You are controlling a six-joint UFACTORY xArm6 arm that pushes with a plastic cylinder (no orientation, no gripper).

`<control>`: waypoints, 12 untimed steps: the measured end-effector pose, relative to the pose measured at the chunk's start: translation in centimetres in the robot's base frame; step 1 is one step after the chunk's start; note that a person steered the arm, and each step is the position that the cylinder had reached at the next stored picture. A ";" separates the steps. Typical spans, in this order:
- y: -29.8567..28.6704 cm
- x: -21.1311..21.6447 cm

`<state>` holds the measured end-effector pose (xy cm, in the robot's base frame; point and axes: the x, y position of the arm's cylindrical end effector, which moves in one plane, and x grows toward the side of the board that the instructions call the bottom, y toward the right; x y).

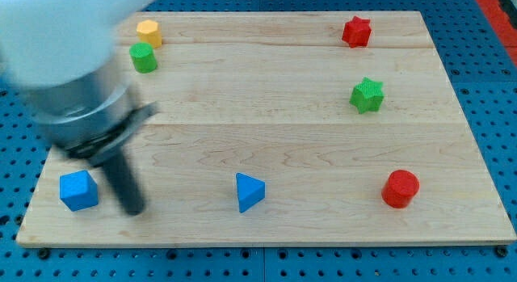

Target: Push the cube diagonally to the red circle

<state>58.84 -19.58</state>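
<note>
Blocks are lying scattered over the wooden tabletop (283,136) — a blue triangle (249,191) is sitting between the blue cube (78,190) at eight o'clock and the red circle (401,188) at four. My tip (133,209) is resting just beside the cube's right face; no pincer is showing — only the rod.
</note>
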 end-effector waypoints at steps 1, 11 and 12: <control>-10.7 0.1; 10.5 -19.2; 11.5 -16.4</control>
<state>42.49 -8.11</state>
